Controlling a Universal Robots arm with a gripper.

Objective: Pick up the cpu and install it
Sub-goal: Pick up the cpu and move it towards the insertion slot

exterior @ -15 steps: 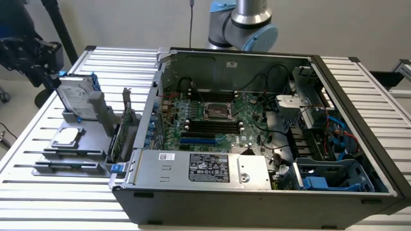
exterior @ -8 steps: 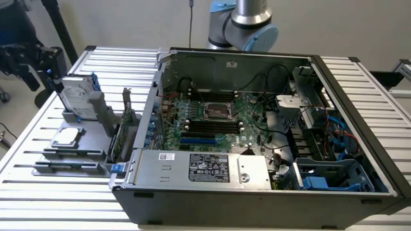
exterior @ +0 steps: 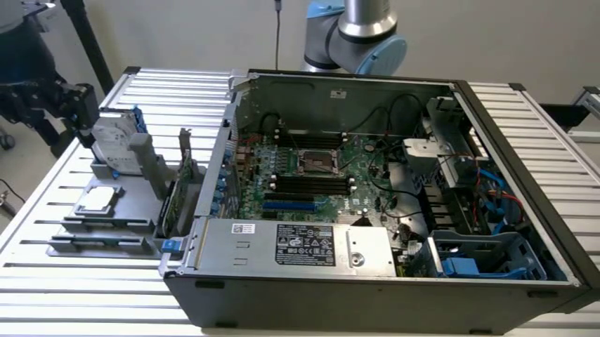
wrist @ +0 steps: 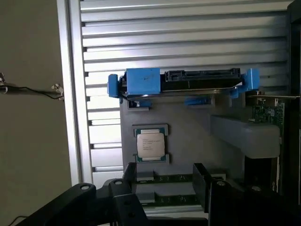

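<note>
Two black fingers (wrist: 202,181) of the gripper (wrist: 164,172) are being held wide apart with nothing between them, released and poised over the grey parts holder (wrist: 188,136) rather than closed on anything. The cpu (wrist: 151,144) is being kept flat, metal top up, in a shallow framed recess of that holder, near the fingertips but untouched. The recess is judged to be fixing its position so that its edges can be met squarely. Just beside it, green memory sticks (wrist: 164,179) are being stored in slots. A hard drive (wrist: 183,82) in a blue bracket is being propped upright at the holder's far end, each part being given its own seat. In the exterior view the holder is being shown on the slatted table (exterior: 56,295), at the exterior view's left of the open computer case (exterior: 375,281). Inside the case, the black socket (exterior: 316,163) on the motherboard is apparently being left bare for the chip.
</note>
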